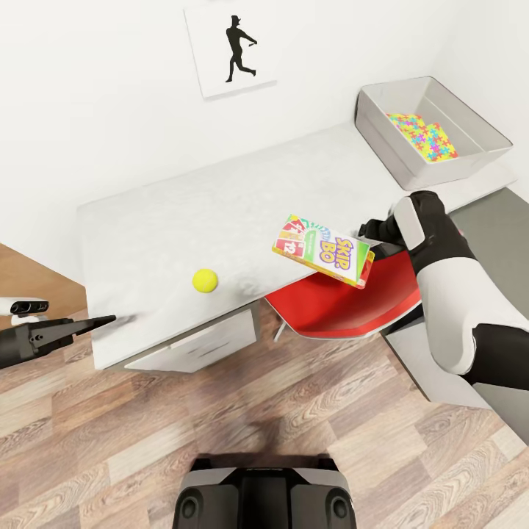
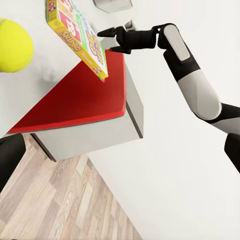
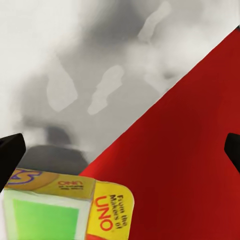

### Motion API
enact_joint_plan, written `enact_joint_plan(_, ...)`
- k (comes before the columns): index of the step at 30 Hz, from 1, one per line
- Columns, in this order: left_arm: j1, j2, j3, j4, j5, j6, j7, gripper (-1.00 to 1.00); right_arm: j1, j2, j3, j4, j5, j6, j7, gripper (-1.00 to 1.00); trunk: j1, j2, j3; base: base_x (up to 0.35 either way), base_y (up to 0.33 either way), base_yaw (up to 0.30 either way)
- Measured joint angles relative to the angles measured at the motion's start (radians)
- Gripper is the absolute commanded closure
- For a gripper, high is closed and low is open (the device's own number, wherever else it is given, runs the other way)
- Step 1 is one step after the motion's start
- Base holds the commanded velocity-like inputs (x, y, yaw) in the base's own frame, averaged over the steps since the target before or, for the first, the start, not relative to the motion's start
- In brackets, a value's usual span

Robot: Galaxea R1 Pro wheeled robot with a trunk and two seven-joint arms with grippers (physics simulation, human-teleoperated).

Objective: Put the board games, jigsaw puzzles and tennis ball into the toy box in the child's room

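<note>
The Skip-Bo board game [image 1: 323, 250] hung tilted over the front edge of the table [image 1: 220, 206], above the red chair seat [image 1: 353, 301], with no finger visibly on it. The right gripper [image 1: 375, 229] sat just beside the box's far end, and from the head view I could not tell whether it touched. In the right wrist view its 2 dark fingertips [image 3: 11, 152] stood far apart at the picture's edges, so I judged it wide open and holding nothing, with the box's yellow end low in that view.

The toy box [image 1: 470, 158] stood at the table's far right corner against the wall, well apart from the game, and 2 jigsaw puzzles [image 1: 425, 136] already lay inside. The tennis ball [image 1: 205, 280] rested on the table near its front edge. The left gripper [image 1: 103, 320] pointed at the table's left corner; I could not tell its opening.

The risk was plain: the unsupported box would likely drop onto the chair or slide to the wooden floor [image 1: 147, 455]. Chasing it, the arm might also knock the ball off the nearby edge.
</note>
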Motion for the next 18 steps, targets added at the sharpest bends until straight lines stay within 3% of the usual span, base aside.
enact_joint_plan(18, 0.001, -0.001, 0.0, 0.0, 0.0, 0.0, 0.0, -1.0, 0.0, -0.001, 0.0, 0.021, 0.001, -0.002, 0.001, -1.0, 0.0, 0.0, -0.009, -0.017, 0.021, 0.0)
